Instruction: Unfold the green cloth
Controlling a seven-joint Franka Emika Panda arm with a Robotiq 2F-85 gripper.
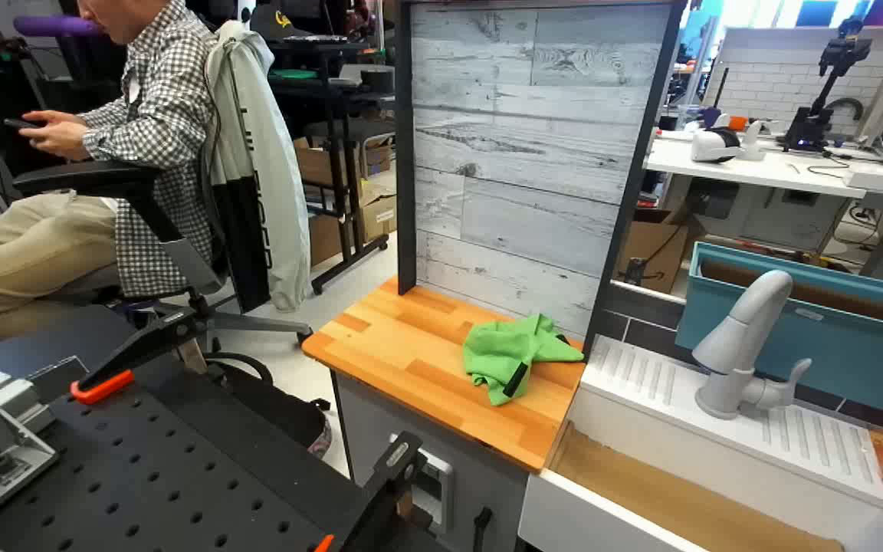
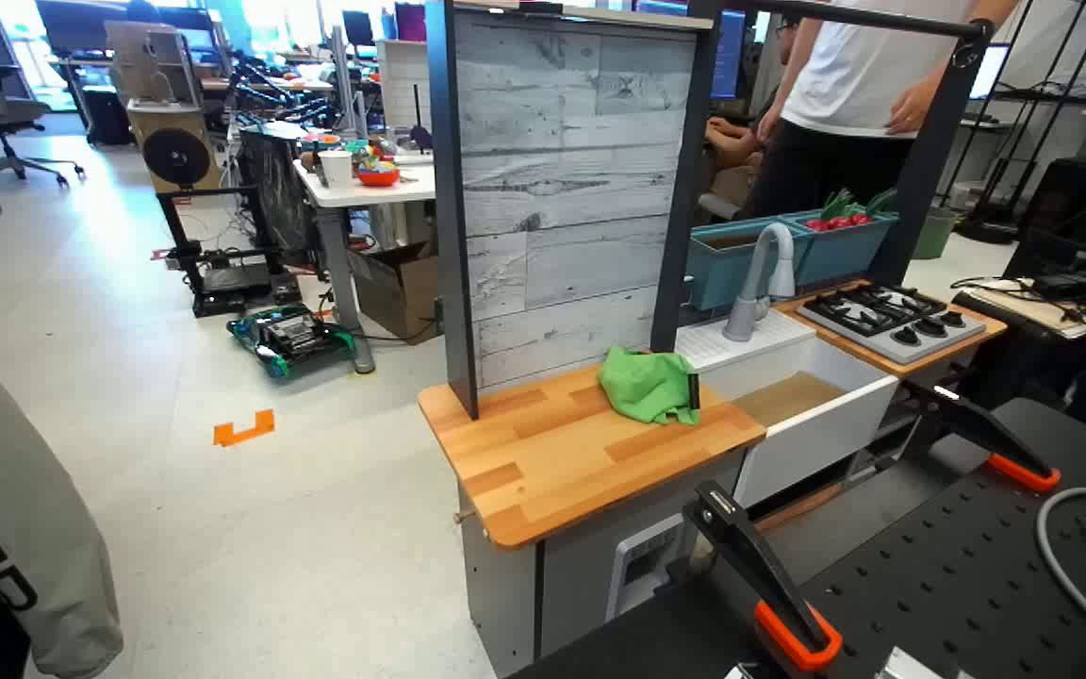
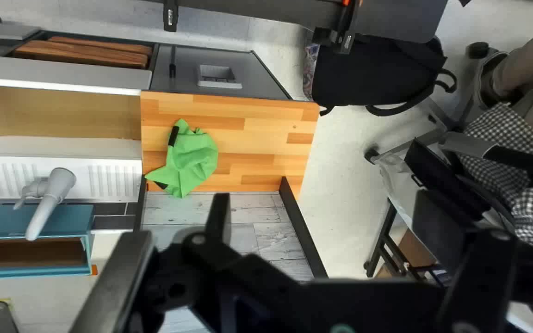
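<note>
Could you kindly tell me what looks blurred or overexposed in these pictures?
In the wrist view, the claw, up close, looks blurred, the cloth sharper; in both exterior views, the background windows are washed out by glare.

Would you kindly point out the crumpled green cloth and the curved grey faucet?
Crumpled green cloth [image 3: 192, 159], in the wrist view: middle of its bunched fabric.
Curved grey faucet [image 1: 752, 322], in an exterior view: its arching spout.
</note>
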